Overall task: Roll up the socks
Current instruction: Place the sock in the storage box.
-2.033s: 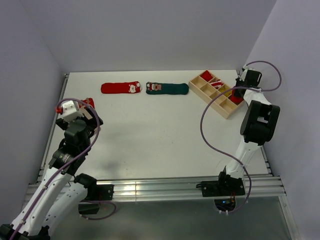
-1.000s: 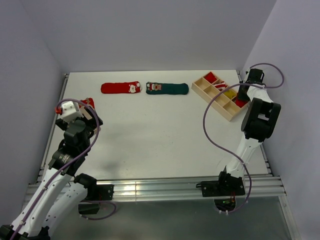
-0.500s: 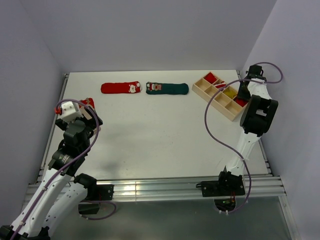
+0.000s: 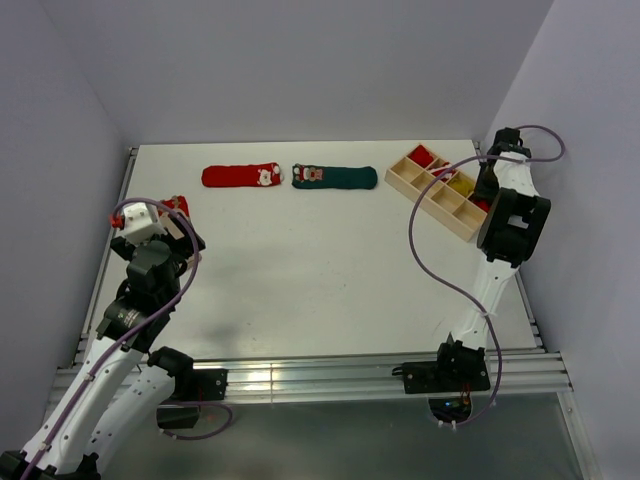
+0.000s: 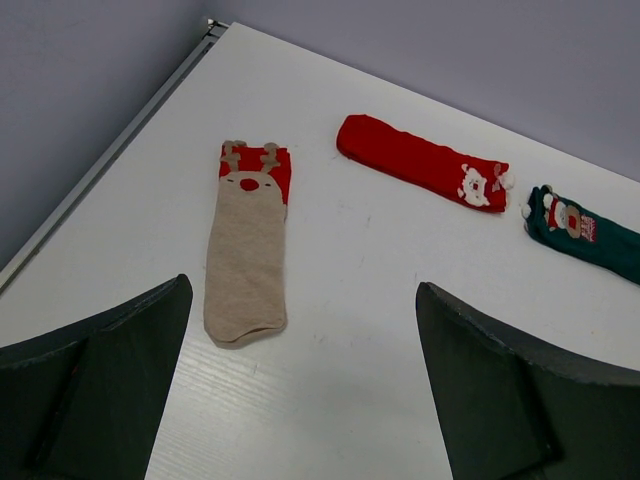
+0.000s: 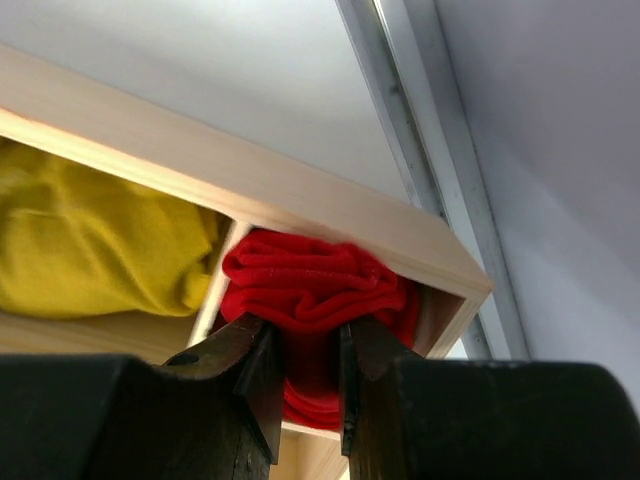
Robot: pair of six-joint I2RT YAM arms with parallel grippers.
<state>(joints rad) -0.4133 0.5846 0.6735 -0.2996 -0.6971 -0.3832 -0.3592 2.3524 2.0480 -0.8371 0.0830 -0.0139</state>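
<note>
A rolled red sock (image 6: 310, 285) sits in the end compartment of the wooden box (image 6: 300, 195), and my right gripper (image 6: 305, 345) is shut on it from above. In the top view that gripper (image 4: 488, 196) is at the box's right end. A flat red sock (image 4: 238, 176) and a dark green sock (image 4: 335, 177) lie in a row at the back. A beige sock with a red cuff (image 5: 248, 255) lies flat at the left. My left gripper (image 5: 300, 400) hovers open high above the table, with nothing between the fingers.
The wooden box (image 4: 440, 190) has several compartments; one beside the red roll holds a yellow bundle (image 6: 90, 240). A metal rail (image 6: 430, 130) and the right wall run close behind the box. The left wall and table edge are near the beige sock.
The right wrist has swung back toward the right wall over the box's end, and the box has shifted slightly to the right. The left arm has not moved.
</note>
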